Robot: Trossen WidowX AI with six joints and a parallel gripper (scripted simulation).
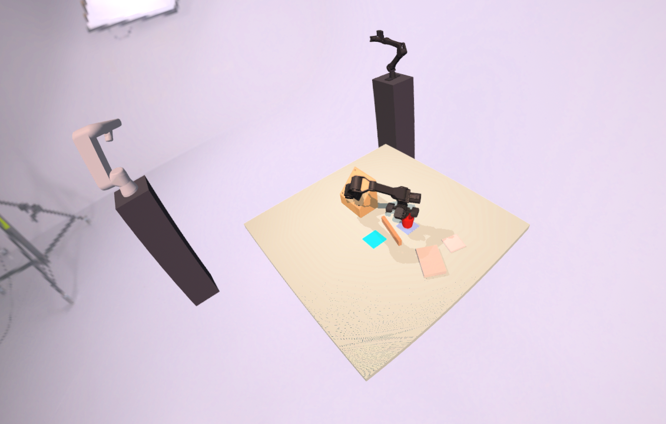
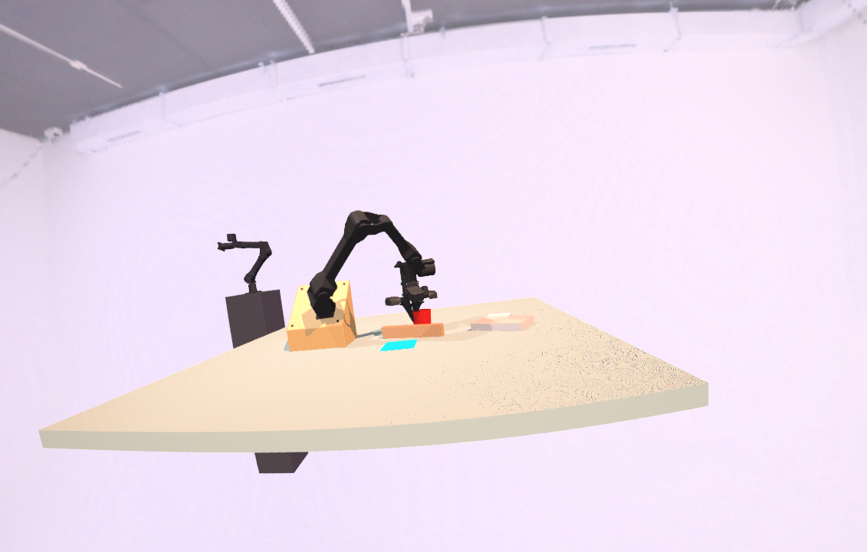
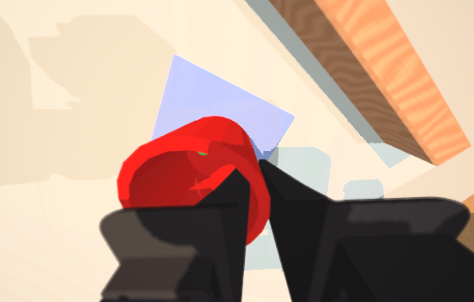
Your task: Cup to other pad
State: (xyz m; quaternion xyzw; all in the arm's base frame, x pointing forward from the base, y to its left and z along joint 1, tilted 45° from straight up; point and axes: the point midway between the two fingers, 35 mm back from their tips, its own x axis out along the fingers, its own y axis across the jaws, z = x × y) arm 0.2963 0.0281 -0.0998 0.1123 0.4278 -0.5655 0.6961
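The red cup (image 1: 407,222) (image 2: 423,316) (image 3: 220,130) stands roughly upright over the lavender pad (image 1: 408,232) (image 3: 203,88); its base is hidden in the exterior view. My gripper (image 2: 414,320) (image 3: 253,165) points down and is shut on the cup's wall, one finger inside the rim and the other outside. A sliver of a green marble (image 3: 202,153) shows inside the cup; any other marbles are hidden. The cyan pad (image 1: 374,239) (image 2: 399,345) lies on the other side of the wooden bar and bears nothing.
The long wooden bar (image 1: 391,231) (image 2: 412,330) (image 3: 392,75) lies between the two pads as a low barrier. A pink block (image 1: 431,261) (image 2: 504,325) and a smaller pale tile (image 1: 453,242) lie beyond the cup. The arm's wooden base block (image 1: 360,211) (image 2: 320,338) stands behind.
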